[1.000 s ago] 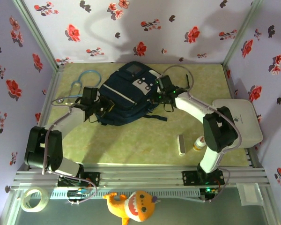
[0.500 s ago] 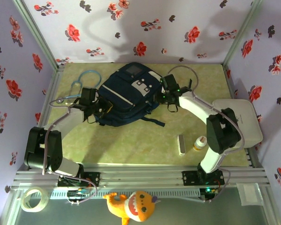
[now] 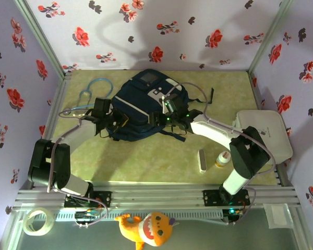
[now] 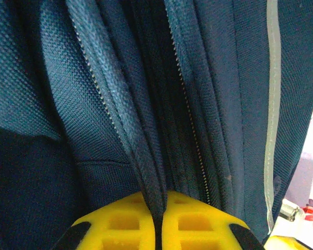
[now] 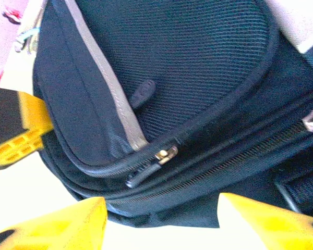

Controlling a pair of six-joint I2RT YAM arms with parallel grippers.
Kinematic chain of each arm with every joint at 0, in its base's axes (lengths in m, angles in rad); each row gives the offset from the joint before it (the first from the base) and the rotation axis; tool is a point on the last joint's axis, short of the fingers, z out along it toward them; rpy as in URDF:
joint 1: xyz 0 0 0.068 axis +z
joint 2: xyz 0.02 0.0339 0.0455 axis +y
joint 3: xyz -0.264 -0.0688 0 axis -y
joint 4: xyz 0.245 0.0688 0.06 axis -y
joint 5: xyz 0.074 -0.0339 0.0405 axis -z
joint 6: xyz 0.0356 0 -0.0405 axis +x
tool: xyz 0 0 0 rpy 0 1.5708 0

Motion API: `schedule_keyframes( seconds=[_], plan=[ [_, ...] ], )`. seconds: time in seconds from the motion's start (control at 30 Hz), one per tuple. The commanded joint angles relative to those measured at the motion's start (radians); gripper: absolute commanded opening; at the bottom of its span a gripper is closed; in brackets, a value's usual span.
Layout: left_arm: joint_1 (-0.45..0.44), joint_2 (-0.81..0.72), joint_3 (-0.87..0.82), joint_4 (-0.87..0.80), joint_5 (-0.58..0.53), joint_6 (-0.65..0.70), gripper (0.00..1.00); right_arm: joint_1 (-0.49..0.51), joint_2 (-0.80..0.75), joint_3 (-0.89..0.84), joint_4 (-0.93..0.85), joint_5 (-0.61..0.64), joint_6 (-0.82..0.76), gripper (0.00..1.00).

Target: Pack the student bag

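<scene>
The student bag (image 3: 143, 101), dark navy with pale stripe trim, lies at the back middle of the table. My left gripper (image 3: 113, 123) is at its left edge. In the left wrist view the yellow fingers (image 4: 120, 221) of the left gripper (image 4: 157, 213) are shut on a fold of the bag's fabric (image 4: 146, 172) beside a zipper track. My right gripper (image 3: 166, 117) is at the bag's near edge and stands open. In the right wrist view the right gripper (image 5: 161, 221) straddles the student bag's (image 5: 188, 62) lower rim, with a zipper pull (image 5: 148, 169) just beyond the fingertips, untouched.
A white rounded case (image 3: 266, 133) sits at the right edge. A small yellow bottle (image 3: 220, 159) and a pale stick-shaped item (image 3: 202, 160) lie near the right arm's base. A blue tube loop (image 3: 91, 88) lies back left. A loose strap (image 3: 172, 134) trails from the bag.
My right gripper has opened and swung left from the bag's right side to its near edge. The left gripper stays shut on the fabric; the bag shifted slightly.
</scene>
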Motion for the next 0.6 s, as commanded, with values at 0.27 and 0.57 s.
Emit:
schedule_keyframes(
  seconds=[0.27, 0.57],
  plan=[
    [-0.029, 0.019, 0.033, 0.027, 0.044, 0.000, 0.07, 0.009, 0.066, 0.039, 0.091, 0.009, 0.036, 0.58],
    [-0.029, 0.018, 0.036, 0.027, 0.049, -0.004, 0.07, 0.009, 0.092, 0.053, 0.088, 0.020, -0.043, 0.44]
  ],
)
